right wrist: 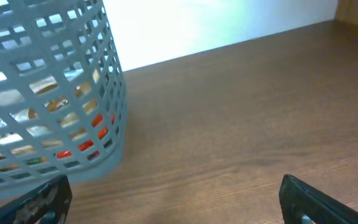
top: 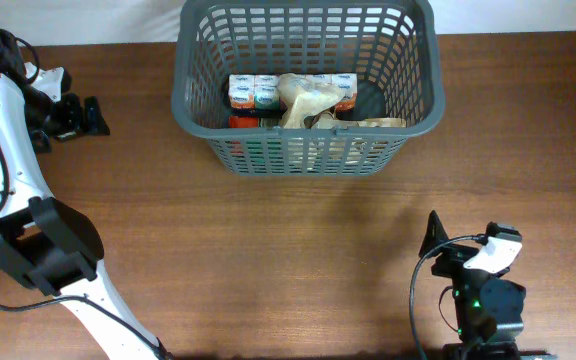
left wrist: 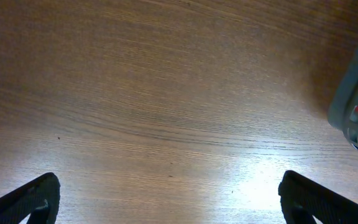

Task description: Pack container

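1. The container [top: 298,152] stands upright on the table [top: 268,260], mouth facing up. It sits at the far side, close to the table's back edge.
2. Its long axis runs left to right, parallel to that back edge. The two long lattice walls face toward and away from the arms.
3. Inside the container, a row of small white cartons [top: 253,92] with orange and green tops lies against the far wall. A crumpled cream bag [top: 308,102] lies beside and partly over them. Something red [top: 240,122] shows low at the container's near left corner — what it is cannot be told.
4. The left gripper [left wrist: 166,199] is well to the left of the container, level with its near edge, and points almost straight down. In the left wrist view its fingers [left wrist: 27,199] sit in the two lower corners, spread wide over bare wood and holding nothing. One grey corner of the container shows at that view's right edge.
5. The right gripper [right wrist: 176,202] is on the near side of the container, off to its right and well apart from it. Its fingers [right wrist: 319,199] are likewise spread wide with only table between them — nothing is gripped. In the right wrist view the container's lattice wall fills the left side, with cream and red patches visible through the slots.
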